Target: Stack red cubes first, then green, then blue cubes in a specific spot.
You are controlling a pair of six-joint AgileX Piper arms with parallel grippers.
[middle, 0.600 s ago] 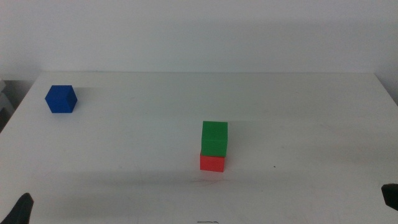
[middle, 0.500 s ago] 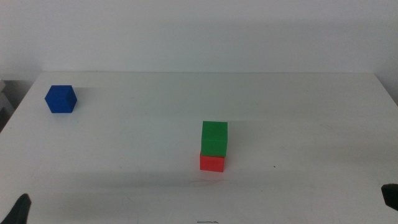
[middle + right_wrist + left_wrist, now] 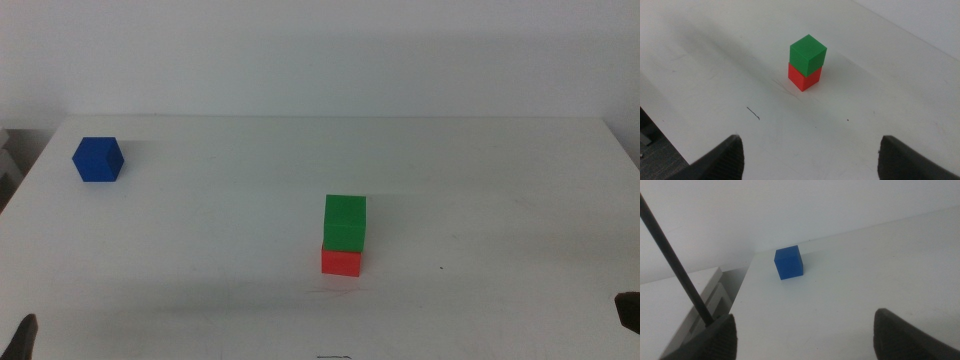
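The matte white table [image 3: 480, 170] is broad and bare, with wide open surface on all sides of the cubes. Near its middle, slightly toward the near edge, the green cube [image 3: 345, 221] sits squarely on the red cube [image 3: 341, 262], both plain and sharp-edged. The blue cube [image 3: 97, 159] stands alone at the far left, close to the table's left edge. The left gripper [image 3: 805, 335] is turning well above the near left corner, jaws spread wide, empty. The right gripper [image 3: 810, 155] waits at the near right, likewise spread and empty.
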